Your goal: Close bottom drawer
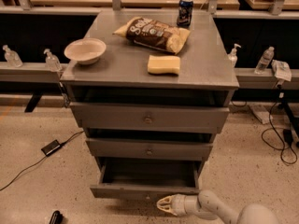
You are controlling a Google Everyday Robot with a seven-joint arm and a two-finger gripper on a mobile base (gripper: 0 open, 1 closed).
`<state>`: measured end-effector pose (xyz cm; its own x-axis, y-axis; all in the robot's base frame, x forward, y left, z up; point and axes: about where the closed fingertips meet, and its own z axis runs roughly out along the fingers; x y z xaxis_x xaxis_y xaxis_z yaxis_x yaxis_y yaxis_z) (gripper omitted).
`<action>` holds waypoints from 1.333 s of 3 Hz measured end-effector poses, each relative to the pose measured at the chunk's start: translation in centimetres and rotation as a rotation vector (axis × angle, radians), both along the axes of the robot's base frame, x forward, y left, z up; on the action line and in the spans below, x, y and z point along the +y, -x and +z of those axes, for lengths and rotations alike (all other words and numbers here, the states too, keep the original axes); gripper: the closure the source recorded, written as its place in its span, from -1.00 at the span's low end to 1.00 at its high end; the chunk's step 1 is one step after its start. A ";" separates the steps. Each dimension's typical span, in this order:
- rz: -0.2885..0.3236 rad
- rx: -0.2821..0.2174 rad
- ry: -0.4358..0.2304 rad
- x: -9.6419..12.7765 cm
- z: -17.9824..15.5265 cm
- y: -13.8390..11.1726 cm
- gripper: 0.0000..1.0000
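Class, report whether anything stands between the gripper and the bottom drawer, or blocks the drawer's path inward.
Nothing visible does. The gripper sits just before the front of the bottom drawer, and nothing sticks out of it.

Bowl [85, 50], chip bag [152, 33], sponge [164, 64] and can [185, 11] sit atop the cabinet [117, 68].

The grey cabinet top [117, 73] carries a white bowl [85, 50] at left, a yellow sponge [164, 64] near the front, a chip bag [152, 34] and a drink can [185, 11] (upright, at the back edge). The gripper [161, 204] hangs low over the speckled floor [46, 185] at the cabinet's foot.
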<state>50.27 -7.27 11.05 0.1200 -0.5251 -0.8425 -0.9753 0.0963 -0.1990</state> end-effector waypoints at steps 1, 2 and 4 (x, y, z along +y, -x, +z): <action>0.000 0.000 0.000 0.0 0.0 0.0 1.00; 0.009 -0.046 -0.002 1.0 0.8 -3.0 1.00; 0.025 -0.083 -0.002 1.9 1.3 -5.5 1.00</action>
